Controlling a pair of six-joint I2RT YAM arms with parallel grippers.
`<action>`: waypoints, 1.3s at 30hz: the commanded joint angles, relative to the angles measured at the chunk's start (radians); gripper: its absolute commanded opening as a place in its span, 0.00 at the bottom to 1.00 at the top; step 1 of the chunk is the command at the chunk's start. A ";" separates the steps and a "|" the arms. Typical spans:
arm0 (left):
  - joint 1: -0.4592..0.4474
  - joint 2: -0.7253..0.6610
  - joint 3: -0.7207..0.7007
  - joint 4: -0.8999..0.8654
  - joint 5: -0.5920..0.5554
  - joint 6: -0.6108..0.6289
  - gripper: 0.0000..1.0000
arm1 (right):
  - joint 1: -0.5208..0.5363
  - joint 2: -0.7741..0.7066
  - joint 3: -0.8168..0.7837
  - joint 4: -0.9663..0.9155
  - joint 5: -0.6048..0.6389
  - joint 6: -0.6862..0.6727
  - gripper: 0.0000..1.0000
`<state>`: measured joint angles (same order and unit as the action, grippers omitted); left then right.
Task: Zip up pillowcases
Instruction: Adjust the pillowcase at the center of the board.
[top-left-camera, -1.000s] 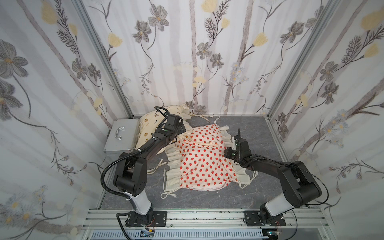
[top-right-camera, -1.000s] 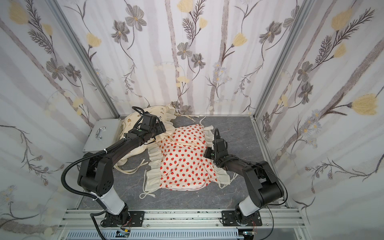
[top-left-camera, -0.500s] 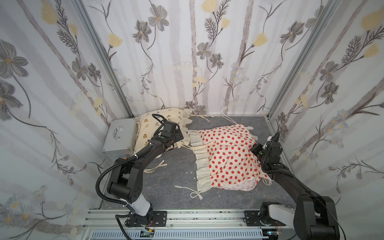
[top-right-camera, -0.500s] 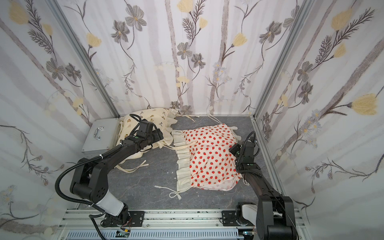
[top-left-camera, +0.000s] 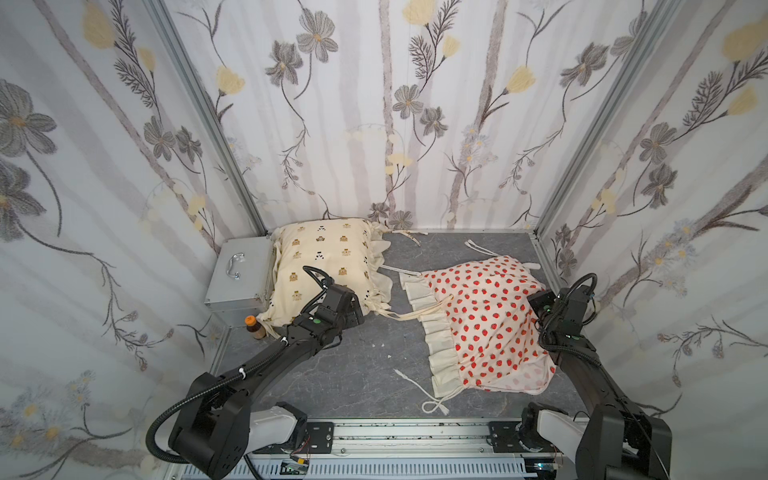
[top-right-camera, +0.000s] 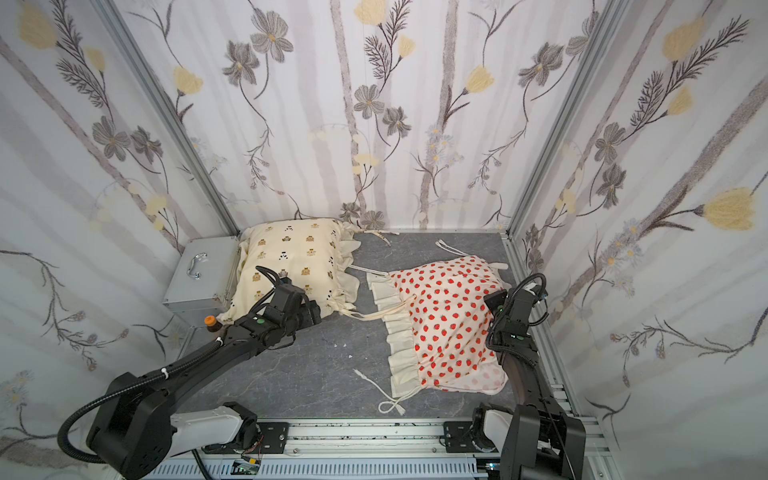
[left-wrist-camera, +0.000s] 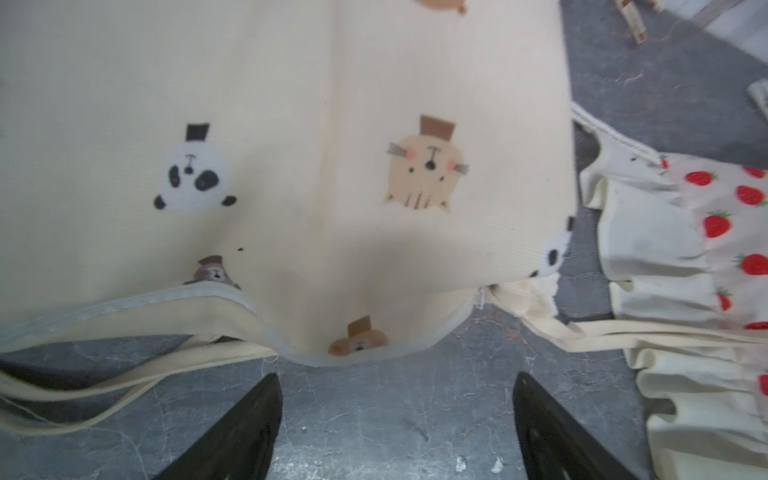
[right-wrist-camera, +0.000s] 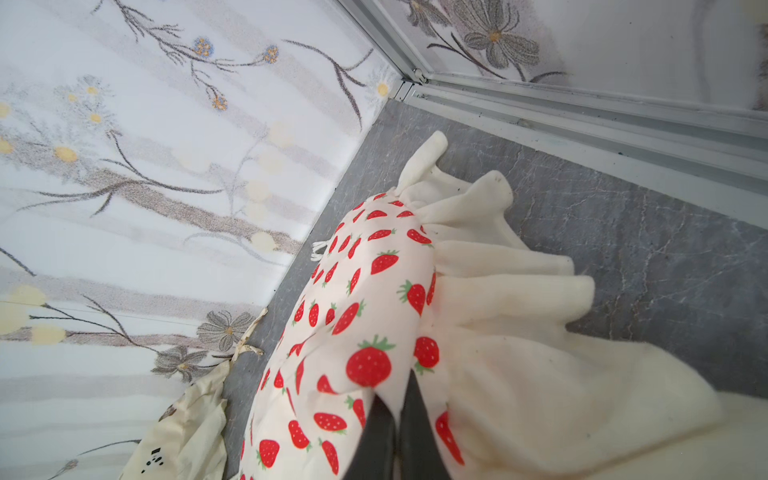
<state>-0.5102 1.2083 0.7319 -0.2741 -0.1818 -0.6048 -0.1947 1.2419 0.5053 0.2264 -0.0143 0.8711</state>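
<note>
- Left gripper (left-wrist-camera: 395, 378): jaws wide apart, holding nothing, just short of the bear pillowcase (left-wrist-camera: 291, 166) edge. Only the left wrist view shows pale zipper tape (left-wrist-camera: 124, 301) there.
- Right gripper (right-wrist-camera: 395, 390): pinched on the strawberry pillowcase (right-wrist-camera: 370, 365) beside its ruffle (right-wrist-camera: 498, 266).
- In a top view, the bear pillowcase lies at 10 o'clock against the metal case (top-left-camera: 237, 274), and the strawberry pillowcase at 3 o'clock.

text: none legible | labels, brands: none legible | numbers, signs: none legible
</note>
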 joint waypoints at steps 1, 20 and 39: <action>-0.064 -0.038 0.020 0.029 0.038 -0.049 0.86 | 0.034 0.003 0.013 0.030 -0.060 0.010 0.13; -0.679 0.548 0.172 0.480 0.138 -0.120 0.84 | 0.273 -0.276 -0.102 -0.326 -0.087 -0.060 0.81; -0.374 0.748 0.265 0.486 0.135 -0.129 0.17 | 0.572 0.407 0.222 0.042 -0.178 -0.101 0.89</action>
<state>-0.9417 1.9705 1.0111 0.2890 -0.0845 -0.7597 0.3439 1.5898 0.6437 0.1905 -0.1677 0.7837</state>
